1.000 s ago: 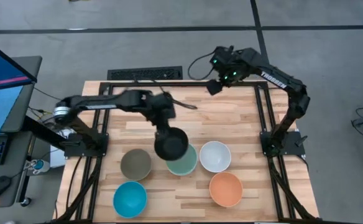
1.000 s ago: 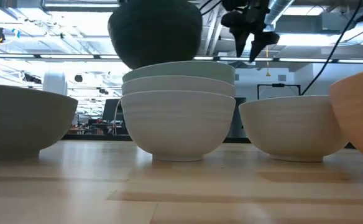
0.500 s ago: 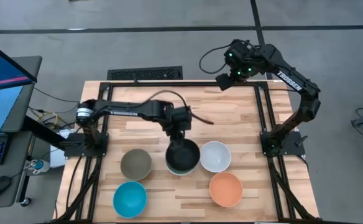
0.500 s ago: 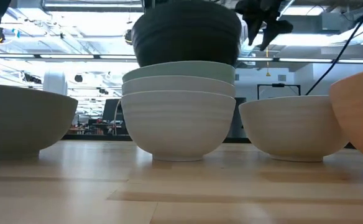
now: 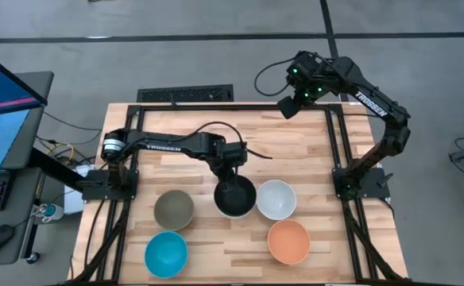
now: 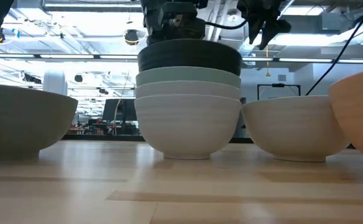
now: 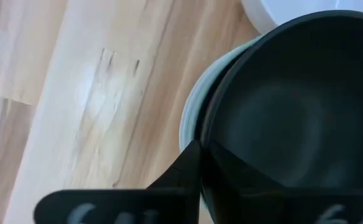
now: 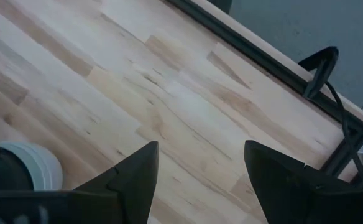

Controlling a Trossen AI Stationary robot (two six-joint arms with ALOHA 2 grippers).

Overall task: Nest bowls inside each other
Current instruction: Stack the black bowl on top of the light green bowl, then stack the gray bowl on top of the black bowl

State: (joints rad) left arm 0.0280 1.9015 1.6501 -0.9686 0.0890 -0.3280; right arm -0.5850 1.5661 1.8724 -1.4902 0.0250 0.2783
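A black bowl [image 5: 234,197] sits on top of a stack, inside a pale mint green bowl [image 6: 188,78] that rests in a white bowl [image 6: 188,121]. My left gripper [image 5: 232,168] stands over the black bowl's far rim, shut on it. An olive-grey bowl [image 5: 173,209], a white bowl [image 5: 275,199], a turquoise bowl [image 5: 166,253] and an orange bowl [image 5: 288,241] stand singly on their bases around the stack. My right gripper [image 5: 289,106] hangs open in the air above the table's far right corner, touching nothing. My left gripper holds the black bowl by its far rim [image 7: 207,118], one finger [image 7: 188,168] outside the wall and the other inside the hollow. The fingers come from above, pointing down. The bowl sits upright and level, nested in the mint green bowl.
Bare wooden tabletop [image 5: 295,147] lies across the far half and along the near edge between the bowls. A black metal frame [image 5: 184,107] borders the far edge. A monitor and keyboard stand off the table's left side.
My left gripper has moved toward the table's right and near side and down, carrying the black bowl from above the stack's left side into the mint green bowl. The stack has slid a little sideways on the table. My right gripper has drifted a little to the right.
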